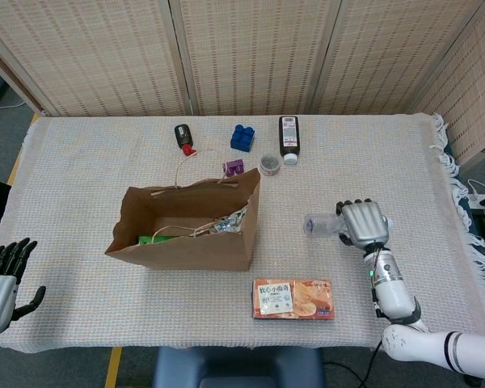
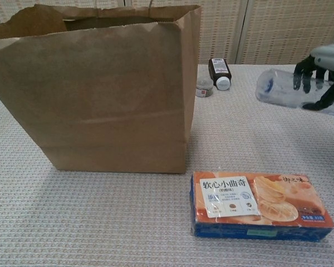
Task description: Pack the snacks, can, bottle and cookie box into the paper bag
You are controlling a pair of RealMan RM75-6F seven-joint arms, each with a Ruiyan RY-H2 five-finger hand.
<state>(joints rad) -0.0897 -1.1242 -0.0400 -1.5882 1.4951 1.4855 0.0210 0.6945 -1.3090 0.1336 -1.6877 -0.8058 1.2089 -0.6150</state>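
Bottle [image 1: 322, 224] first: clear thin plastic, apparently empty or nearly so, thus light, easily dented and slick under hard fingers. The right hand [image 1: 364, 222] grips it around the body, fingers [image 2: 306, 68] wrapped over the top, and holds it lying sideways in the air above the surface [image 1: 404, 170], base pointing toward the bag [image 1: 186, 226], to the bag's right. A mid-body grasp suits it; squeezing harder would likely crumple the wall, and too loose a hold may let it slide out.

The bag stands open with a few items inside; its paper walls are soft and could fold if bumped.

The cookie box [image 1: 293, 298] lies flat near the front edge, stiff and light by its look, best taken across its narrow sides.

The left hand [image 1: 2, 279] hangs off the left edge, fingers spread, empty.
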